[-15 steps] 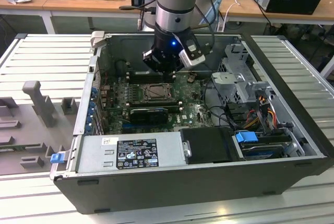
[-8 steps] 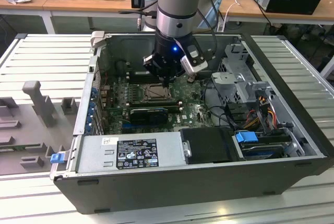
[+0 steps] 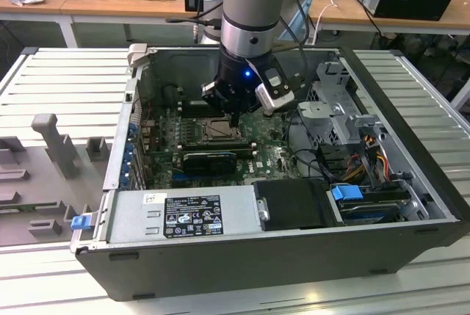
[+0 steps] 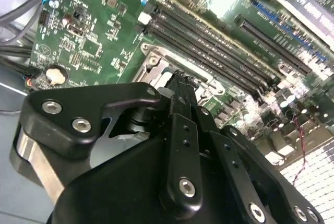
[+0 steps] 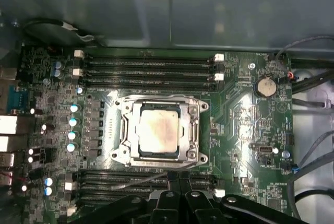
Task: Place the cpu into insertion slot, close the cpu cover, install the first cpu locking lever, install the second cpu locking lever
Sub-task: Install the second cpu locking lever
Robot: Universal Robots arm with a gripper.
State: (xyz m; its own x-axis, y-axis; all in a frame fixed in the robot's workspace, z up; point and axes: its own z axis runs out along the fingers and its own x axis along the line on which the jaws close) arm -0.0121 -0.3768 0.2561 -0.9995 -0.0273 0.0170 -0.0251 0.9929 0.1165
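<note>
Green motherboard [image 5: 245, 114] holds square, silvery-beige cpu [image 5: 158, 130] under dark-grey metal cpu cover [image 5: 194, 130].

Matt silvery metal cpu [image 5: 158, 132]; dull grey metal cpu cover [image 5: 195, 130]

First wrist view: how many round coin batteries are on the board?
1. The coin battery lies beside the ends of the memory slots, apart from the cpu. The tool covers some board; others may be hidden.
</note>
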